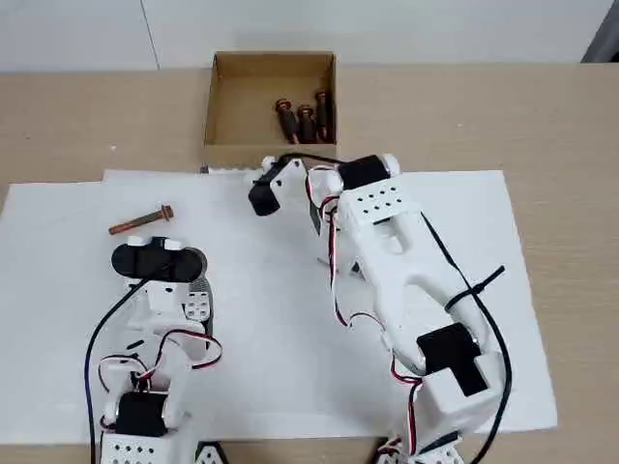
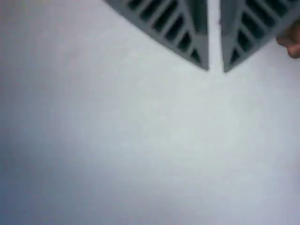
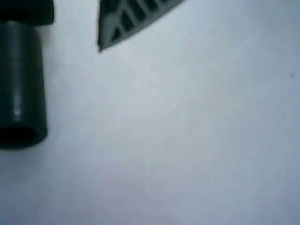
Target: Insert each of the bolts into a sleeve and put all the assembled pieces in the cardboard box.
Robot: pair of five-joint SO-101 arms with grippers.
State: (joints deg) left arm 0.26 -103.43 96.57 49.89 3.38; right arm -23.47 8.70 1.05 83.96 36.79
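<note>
In the left wrist view my left gripper (image 2: 216, 69) hangs just above the white paper, shut, with only a thin slit between its grey fingers and nothing in it. The head of a copper bolt (image 2: 291, 43) shows at that view's edge. From above, the bolt (image 1: 142, 221) lies on the paper just beyond the left gripper (image 1: 162, 253). My right gripper (image 1: 280, 184) hovers near the cardboard box's (image 1: 221, 135) front wall. One of its fingers (image 3: 126, 21) is apart from a black sleeve (image 3: 21, 84), and it looks open. Three assembled pieces (image 1: 305, 118) lie in the box.
A large white paper sheet (image 1: 261, 319) covers the wooden table (image 1: 542, 116) under both arms. The right arm's body (image 1: 406, 271) stretches diagonally across the sheet's right half. Wires loop beside both arms.
</note>
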